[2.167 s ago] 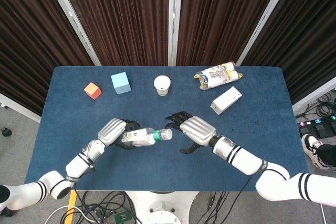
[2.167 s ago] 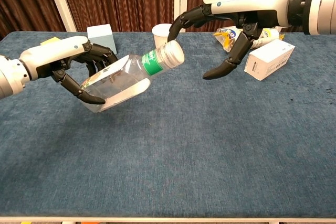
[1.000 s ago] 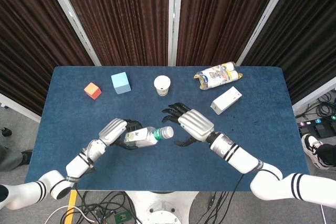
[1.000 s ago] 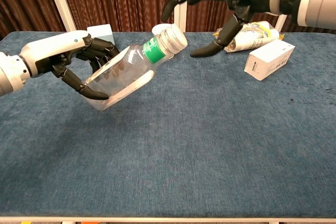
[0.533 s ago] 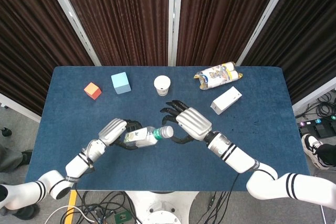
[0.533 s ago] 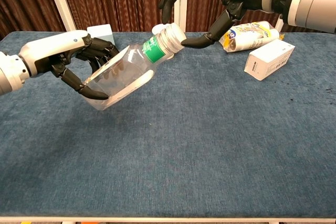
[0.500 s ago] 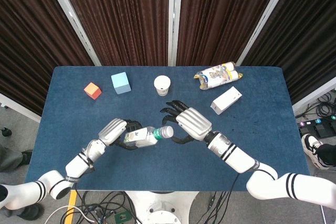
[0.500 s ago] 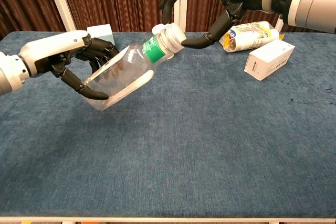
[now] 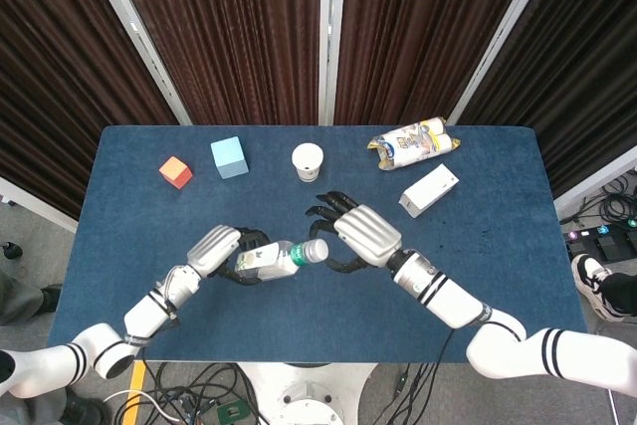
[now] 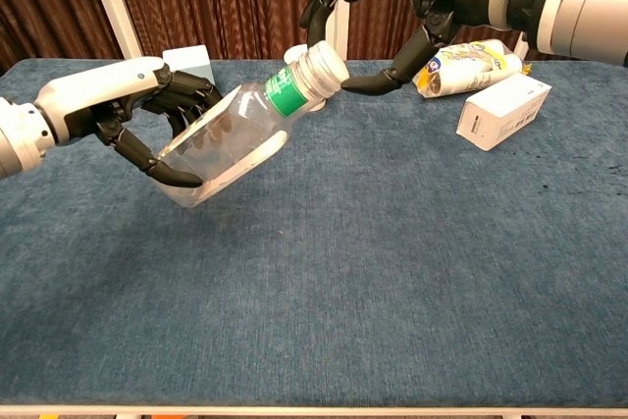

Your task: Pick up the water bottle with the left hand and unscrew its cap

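A clear water bottle with a green label and a white cap hangs tilted above the blue table, neck pointing right. My left hand grips its body from the left. In the chest view the bottle slants up to the right in my left hand, and its cap is at the top. My right hand arches over the cap with its fingers spread around it. Its thumb tip lies just beside the cap; I cannot tell whether it touches.
At the back of the table stand a paper cup, a light blue cube and an orange cube. A snack bag and a white box lie at the back right, behind my right arm.
My right hand has come from the right over the cap and partly closed its fingers around it. The left hand has raised and tilted the bottle a little, then held still.
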Motion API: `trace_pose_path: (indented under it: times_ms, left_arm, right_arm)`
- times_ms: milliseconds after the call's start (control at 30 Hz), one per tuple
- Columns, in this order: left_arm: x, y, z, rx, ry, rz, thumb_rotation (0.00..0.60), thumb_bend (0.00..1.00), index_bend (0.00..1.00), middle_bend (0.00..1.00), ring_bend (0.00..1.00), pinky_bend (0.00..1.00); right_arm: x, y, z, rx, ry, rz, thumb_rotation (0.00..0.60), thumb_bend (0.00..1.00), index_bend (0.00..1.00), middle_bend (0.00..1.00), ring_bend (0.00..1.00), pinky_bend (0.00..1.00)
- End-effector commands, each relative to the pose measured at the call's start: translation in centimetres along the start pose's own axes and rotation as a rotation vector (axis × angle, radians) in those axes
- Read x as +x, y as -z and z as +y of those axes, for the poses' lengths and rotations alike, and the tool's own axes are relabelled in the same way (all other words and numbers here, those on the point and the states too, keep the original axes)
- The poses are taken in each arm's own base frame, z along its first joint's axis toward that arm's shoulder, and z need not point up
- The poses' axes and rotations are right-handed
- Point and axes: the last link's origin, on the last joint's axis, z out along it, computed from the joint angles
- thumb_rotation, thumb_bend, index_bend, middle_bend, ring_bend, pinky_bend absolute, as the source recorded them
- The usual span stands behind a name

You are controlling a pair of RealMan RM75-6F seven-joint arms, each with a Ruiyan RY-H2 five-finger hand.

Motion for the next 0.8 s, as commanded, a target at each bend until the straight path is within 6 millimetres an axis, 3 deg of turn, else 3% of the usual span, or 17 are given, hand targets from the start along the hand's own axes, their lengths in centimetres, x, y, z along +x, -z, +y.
trace_pose_path:
  times_ms: [33, 200, 500, 800]
  left_arm:
    - [0.0, 0.0, 0.0, 0.0, 0.001, 0.0, 0.6, 0.36, 0.57, 0.55, 0.45, 0.5]
    - [0.0, 0.1, -0.2, 0.007, 0.0, -0.003, 0.6, 0.36, 0.57, 0.55, 0.45, 0.5]
    - [0.4, 0.4, -0.8, 0.022, -0.027, -0.003, 0.6, 0.36, 0.57, 0.55, 0.45, 0.5]
    - [1.0, 0.8, -3.3, 0.138, -0.393, -0.072, 0.6, 0.35, 0.57, 0.54, 0.45, 0.46]
  right_arm:
    - [0.0, -0.1, 0.0, 0.0, 0.0, 0.005, 0.6, 0.29, 0.45, 0.19, 0.0, 0.0]
    - [0.2, -0.1, 0.0, -0.001, 0.0, 0.025, 0.6, 0.33, 0.54, 0.22, 0.01, 0.0]
    - [1.0, 0.8, 0.5, -0.019, 0.012, 0.047, 0.6, 0.33, 0.55, 0.22, 0.01, 0.0]
    - [1.6, 2.8, 3.8, -0.156, 0.046, -0.003, 0.6, 0.33, 0.55, 0.22, 0.01, 0.0]
